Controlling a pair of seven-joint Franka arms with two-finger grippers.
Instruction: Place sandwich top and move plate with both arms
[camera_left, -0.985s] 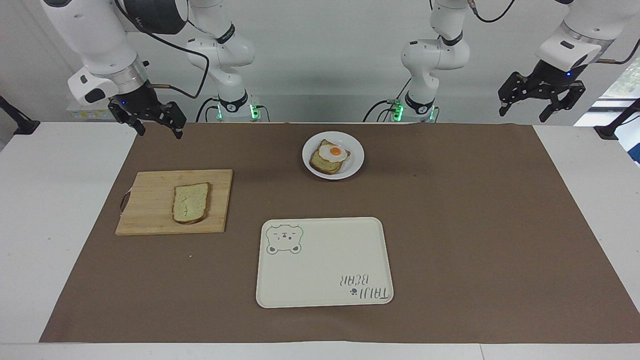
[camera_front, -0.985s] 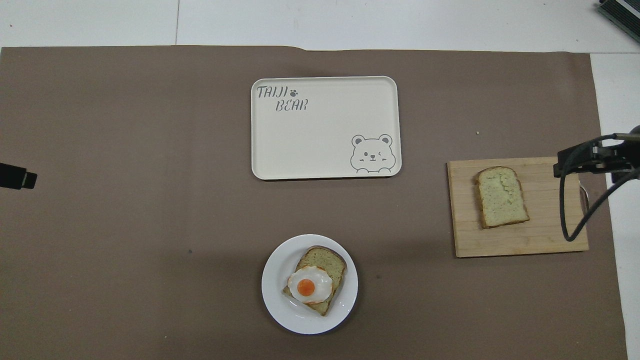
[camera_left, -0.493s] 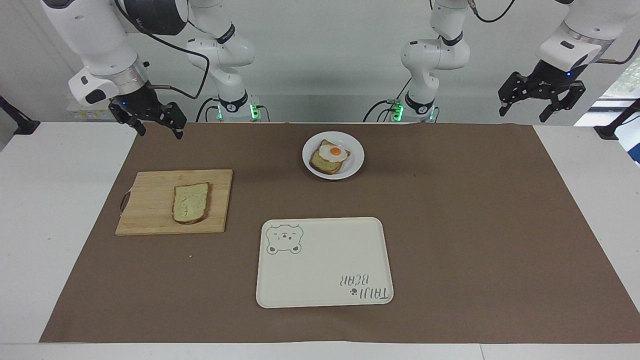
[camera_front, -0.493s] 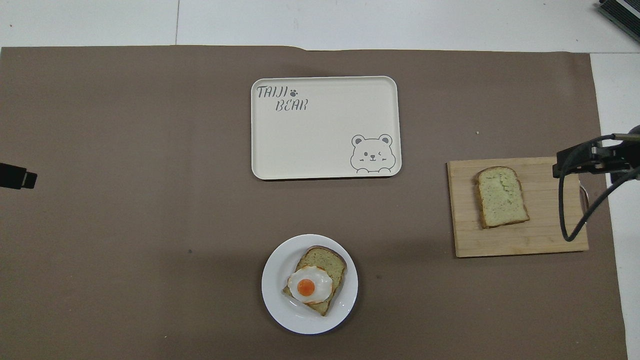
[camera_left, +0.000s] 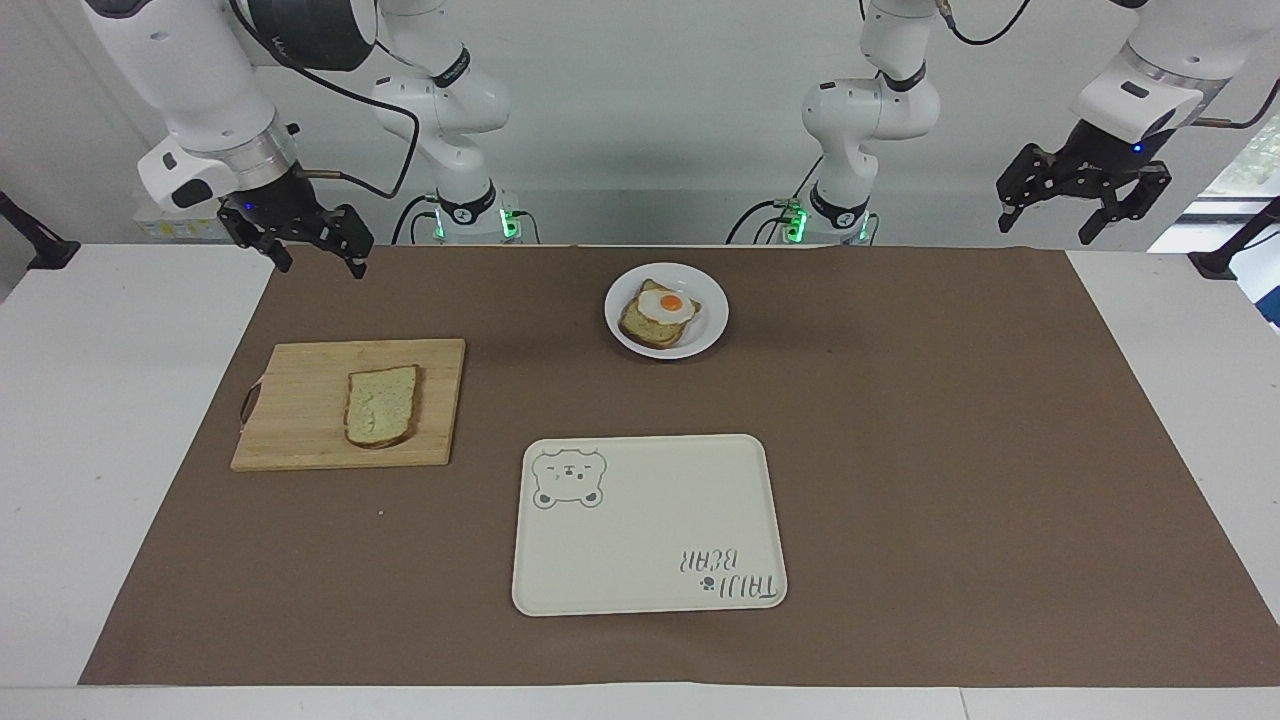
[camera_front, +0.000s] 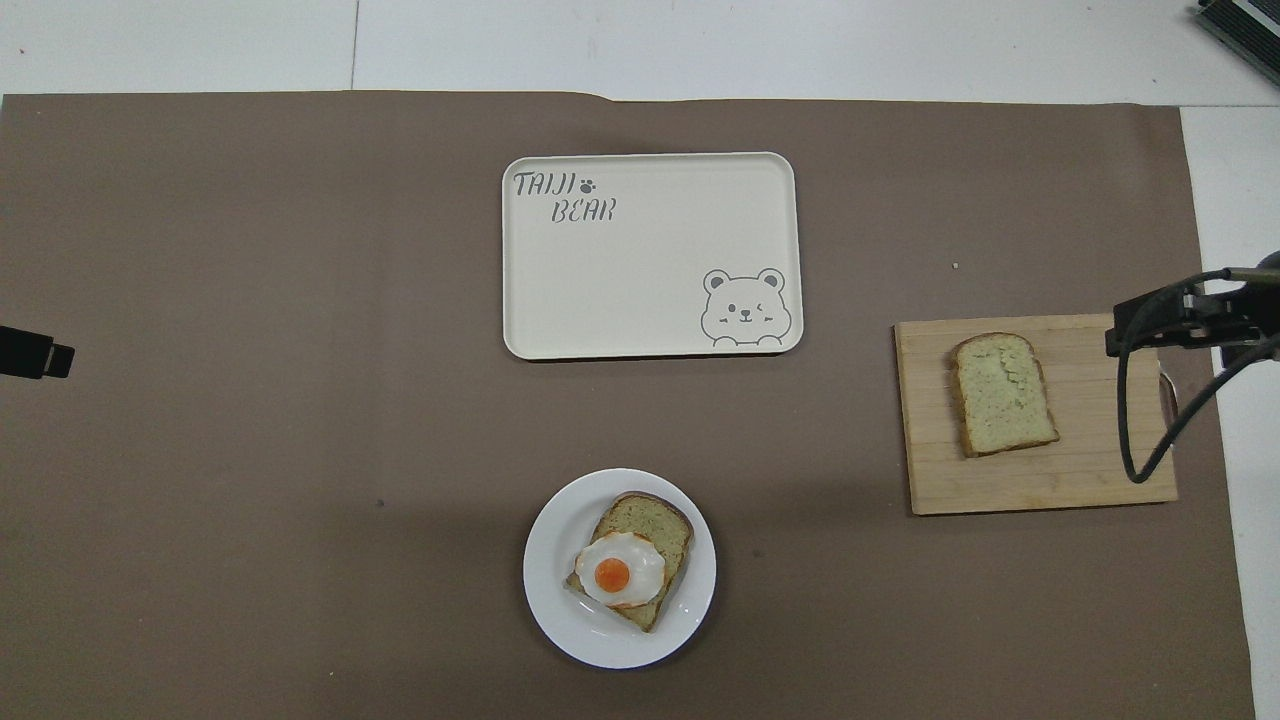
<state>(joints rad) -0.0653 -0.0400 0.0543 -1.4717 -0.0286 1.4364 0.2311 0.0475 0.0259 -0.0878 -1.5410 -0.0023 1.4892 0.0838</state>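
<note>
The sandwich top (camera_left: 381, 405), a plain pale slice with a brown crust, lies flat on a wooden cutting board (camera_left: 300, 430) toward the right arm's end of the table; it also shows in the overhead view (camera_front: 1002, 393). The white plate (camera_left: 622, 328) holds a bread slice with a fried egg (camera_left: 664, 304) and sits near the robots at the table's middle; its rim shows in the overhead view (camera_front: 548, 600). My right gripper (camera_left: 318, 258) is open and empty, up over the cutting board. My left gripper (camera_left: 1045, 230) is open and empty, raised at the left arm's end, waiting.
A cream rectangular tray (camera_left: 648, 540) with a bear drawing lies empty, farther from the robots than the plate. A brown mat (camera_left: 950, 450) covers most of the white table. The right arm's black cable (camera_front: 1150, 420) hangs over the board's handle end.
My right gripper has not moved. The bread, the plate, the tray and the left arm have not moved.
</note>
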